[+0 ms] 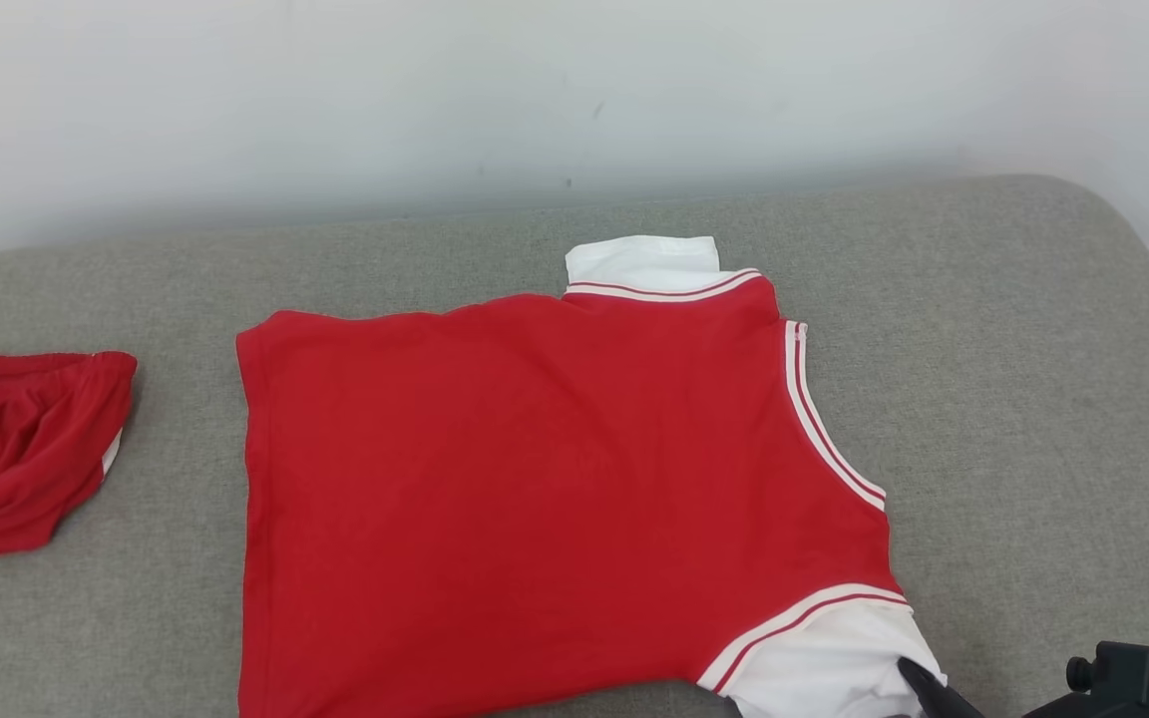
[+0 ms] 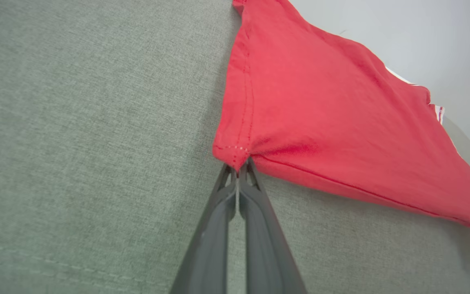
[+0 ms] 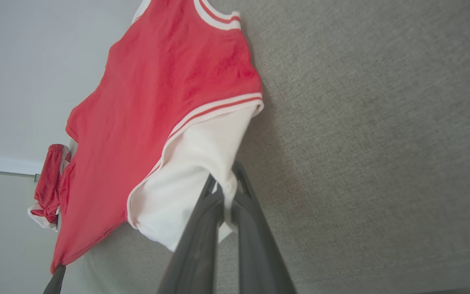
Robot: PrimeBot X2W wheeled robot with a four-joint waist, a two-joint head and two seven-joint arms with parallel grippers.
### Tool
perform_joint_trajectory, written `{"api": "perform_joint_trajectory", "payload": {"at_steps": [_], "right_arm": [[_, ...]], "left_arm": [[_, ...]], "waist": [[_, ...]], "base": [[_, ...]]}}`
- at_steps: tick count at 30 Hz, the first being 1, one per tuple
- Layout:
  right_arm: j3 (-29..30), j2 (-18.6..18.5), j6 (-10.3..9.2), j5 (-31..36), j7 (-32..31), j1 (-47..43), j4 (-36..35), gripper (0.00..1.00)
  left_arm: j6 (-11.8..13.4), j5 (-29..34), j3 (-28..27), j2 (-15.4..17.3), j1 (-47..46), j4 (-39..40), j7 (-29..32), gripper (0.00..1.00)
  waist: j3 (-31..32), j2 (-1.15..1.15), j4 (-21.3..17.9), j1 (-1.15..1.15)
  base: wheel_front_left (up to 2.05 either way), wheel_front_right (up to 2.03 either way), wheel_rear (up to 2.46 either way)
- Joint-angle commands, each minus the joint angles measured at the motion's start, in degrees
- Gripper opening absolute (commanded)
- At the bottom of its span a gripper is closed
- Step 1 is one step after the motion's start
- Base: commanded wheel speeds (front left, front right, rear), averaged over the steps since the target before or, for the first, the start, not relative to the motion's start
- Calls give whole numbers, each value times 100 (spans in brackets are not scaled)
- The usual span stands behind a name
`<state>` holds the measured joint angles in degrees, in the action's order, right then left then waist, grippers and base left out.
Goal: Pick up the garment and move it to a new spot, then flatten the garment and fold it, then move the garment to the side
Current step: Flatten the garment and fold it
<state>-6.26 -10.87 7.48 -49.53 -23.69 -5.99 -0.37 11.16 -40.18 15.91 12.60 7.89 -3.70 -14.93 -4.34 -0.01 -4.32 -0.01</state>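
Left end effector (image 2: 239, 167) is clamped on the red hem corner (image 2: 231, 151), right end effector (image 3: 225, 185) on the white sleeve (image 3: 186, 171), presumably to stretch the shirt (image 1: 535, 479) flat on the grey cushion (image 1: 1033, 399) before folding.

The left gripper's (image 2: 238, 168) two long dark fingers (image 2: 214, 228) are pinched together on a stitched hem corner of the red cotton shirt (image 2: 320, 118), apparently lifted slightly off the grey woven fabric surface (image 2: 88, 134).

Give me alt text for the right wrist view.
The right gripper is shut on the white sleeve of a red shirt spread on a grey cushion. A second red garment lies bunched beyond the shirt.
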Motion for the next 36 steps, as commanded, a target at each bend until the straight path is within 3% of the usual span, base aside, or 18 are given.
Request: {"api": "perform_joint_trajectory", "payload": {"at_steps": [1,9,18,28,36], "right_arm": [[85,77,2,102,-106,-96,-81,0],[366,516,2,-15,-457,-178,-498,0],[640,747,2,-449,-643,151,-644,0],[604,788,2,-190,-806,1109,-65,0],[595,798,2,-90,-775,2356,1084,0]], "left_arm": [[-11,107,-34,58,57,-50,-27,0],[-39,448,-64,115,-75,-8,-30,0],[-81,786,27,432,-611,216,150,0],[-251,828,4,776,-1362,88,562,0],[-488,731,21,840,-1936,-634,637,0]], "waist": [[18,1,20,1],[50,1,16,1],[47,1,-49,1],[-135,1,-203,1],[-250,1,-272,1]], "base": [[0,0,0],[0,0,0],[0,0,0],[0,0,0],[0,0,0]]}}
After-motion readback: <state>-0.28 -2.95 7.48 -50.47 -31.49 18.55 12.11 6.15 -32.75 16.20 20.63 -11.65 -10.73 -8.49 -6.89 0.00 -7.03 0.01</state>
